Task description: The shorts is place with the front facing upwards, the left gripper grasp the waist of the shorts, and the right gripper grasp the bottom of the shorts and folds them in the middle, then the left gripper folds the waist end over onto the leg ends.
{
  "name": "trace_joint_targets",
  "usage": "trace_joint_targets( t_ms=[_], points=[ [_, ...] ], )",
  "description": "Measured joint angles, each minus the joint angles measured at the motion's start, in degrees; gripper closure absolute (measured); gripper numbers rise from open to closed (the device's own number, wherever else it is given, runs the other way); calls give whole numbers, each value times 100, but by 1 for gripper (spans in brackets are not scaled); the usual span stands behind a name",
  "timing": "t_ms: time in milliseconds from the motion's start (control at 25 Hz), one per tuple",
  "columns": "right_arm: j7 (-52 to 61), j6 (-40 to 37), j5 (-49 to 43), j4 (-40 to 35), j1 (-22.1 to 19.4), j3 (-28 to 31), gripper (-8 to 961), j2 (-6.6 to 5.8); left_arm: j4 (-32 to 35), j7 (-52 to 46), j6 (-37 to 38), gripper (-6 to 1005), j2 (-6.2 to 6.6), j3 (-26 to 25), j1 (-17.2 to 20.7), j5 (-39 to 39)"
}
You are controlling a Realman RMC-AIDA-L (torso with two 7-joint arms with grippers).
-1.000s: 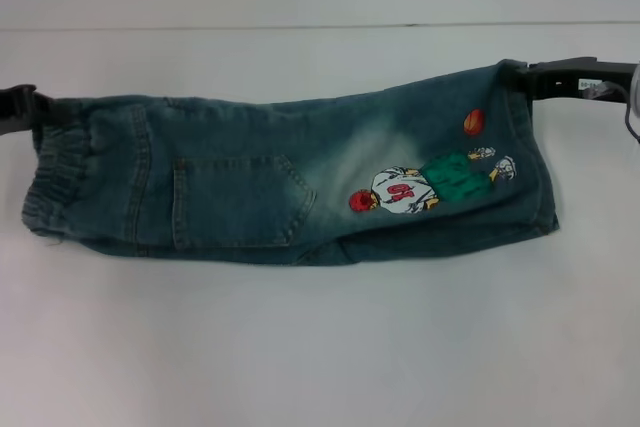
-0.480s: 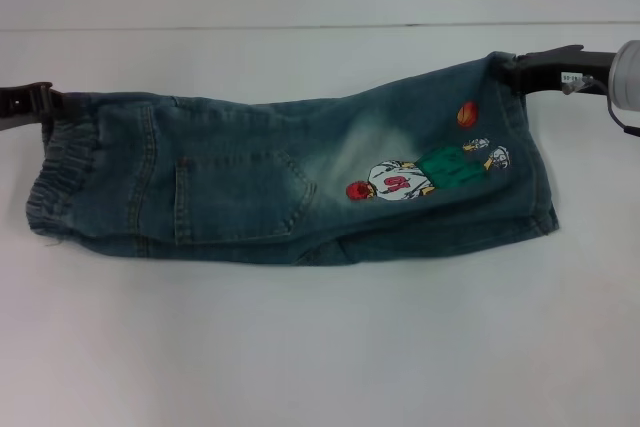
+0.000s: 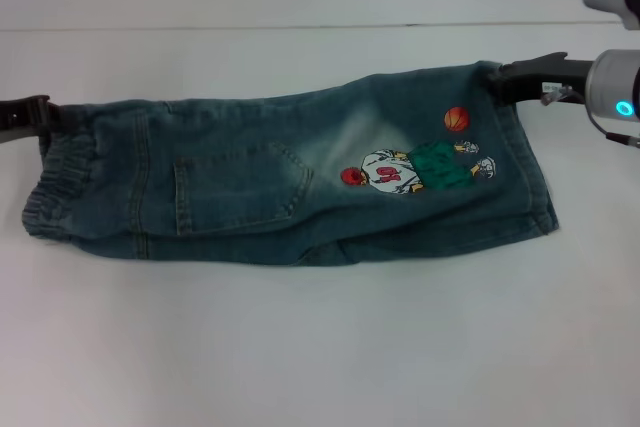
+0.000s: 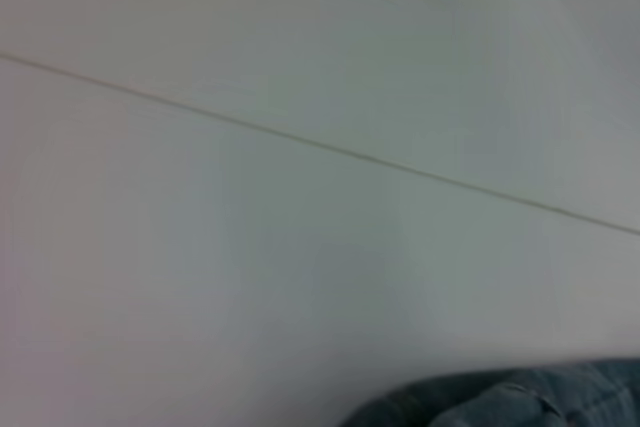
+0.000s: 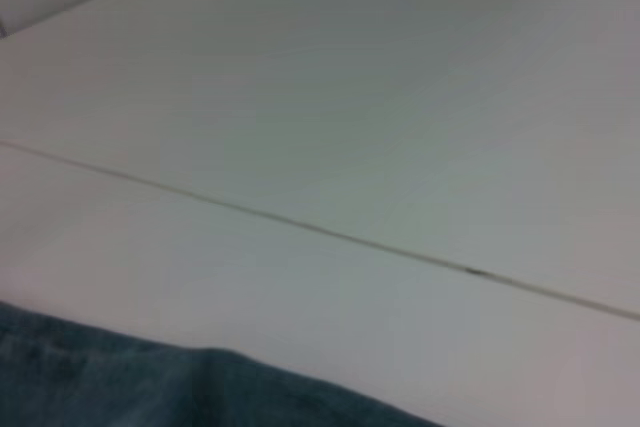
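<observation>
My left hand (image 3: 40, 112) stays clamped on the waist, right hand (image 3: 497, 74) on the hem, both holding the doubled shorts (image 3: 290, 182): first fold done.

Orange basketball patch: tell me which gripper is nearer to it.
Right. The right gripper is at the leg hem just beside the basketball patch; the left gripper is at the waistband, across the shorts.
</observation>
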Motion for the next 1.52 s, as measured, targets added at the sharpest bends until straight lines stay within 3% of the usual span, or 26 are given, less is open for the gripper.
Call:
trace_joint_targets(
  t_ms=[280, 400, 520, 600, 840, 1160, 1360, 1520],
  points=[
    [196, 23, -18, 39, 44, -325, 933, 6, -57, -204, 162, 933, 64, 118, -56, 172],
    [225, 37, -23, 40, 47, -402, 840, 12, -58, -309, 153, 932, 70, 119, -74, 347],
    [224, 78, -28, 40, 47, -415, 748, 21, -57, -348, 146, 790, 73, 121, -87, 447],
    [230, 89, -29, 40, 39, -416, 491, 22, -65, -379, 137, 695, 73, 120, -91, 461],
    [258, 73, -20, 40, -24, -420, 276, -1, -43, -424, 100, 493, 89, 122, -91, 467],
    [339, 34, 29, -10, -208, -310, 101, -49, 45, -463, 191, 223, 159, 70, -37, 476],
    [317, -504, 553, -41, -441, -215, 56, -225, 280, -428, 490, 59, 157, 67, 57, 430],
    [336, -1537, 1208, -121, -738, -196, 57, -482, 491, -417, 708, 60, 138, 68, 152, 420]
  ],
)
